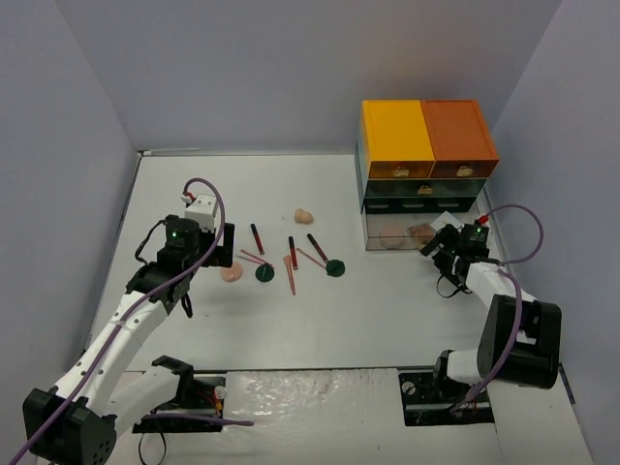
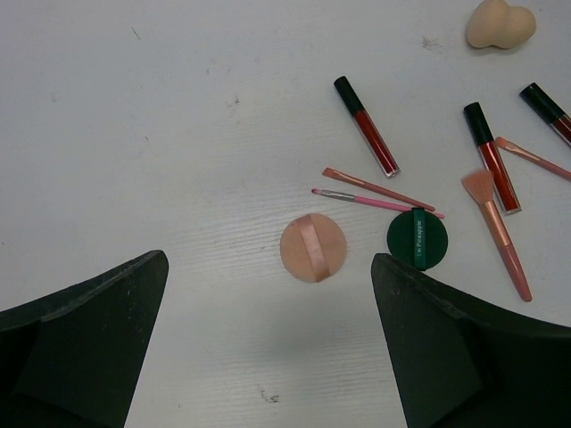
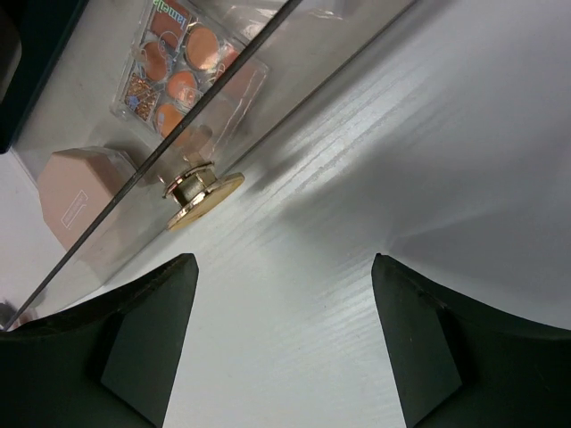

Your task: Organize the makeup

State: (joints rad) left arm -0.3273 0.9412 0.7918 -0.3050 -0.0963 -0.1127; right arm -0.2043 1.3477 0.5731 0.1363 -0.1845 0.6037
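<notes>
Loose makeup is scattered mid-desk [image 1: 223,194], left of the drawer unit [image 1: 426,145]. The left fingers [image 2: 89,330] are spread wide and empty, hanging right over the peach puff [image 2: 313,248], which lies flat with its ribbon strap facing up. I'd guess it weighs next to nothing, and it's soft and very low, so the fingers would need to go right down to the desk and pinch across the rim. It'll squash a bit but shouldn't break.

What's in the way: the green disc [image 2: 417,239] sits just beside the puff on its right, and a skinny pink brush [image 2: 375,201] looks to touch the disc's top edge, so a wide approach could nudge both. The lip gloss tubes [image 2: 367,126] look hard, slick and round. They'll probably roll, so grab them across the middle. The flat brush [image 2: 496,223] is thin and light, and fiddly to lift off a flat surface. The sponge [image 2: 500,24] sits off on its own, squishy and probably the easiest grab.

Over on the other side, the right fingers [image 3: 134,339] are also wide and holding nothing, close to the gold knob [image 3: 201,194] on the clear bottom drawer [image 3: 268,53]. A palette [image 3: 178,67] and a pink box [image 3: 80,192] are already inside it. That knob is small and shiny, so I'd expect it to slip if it isn't pinched squarely.
</notes>
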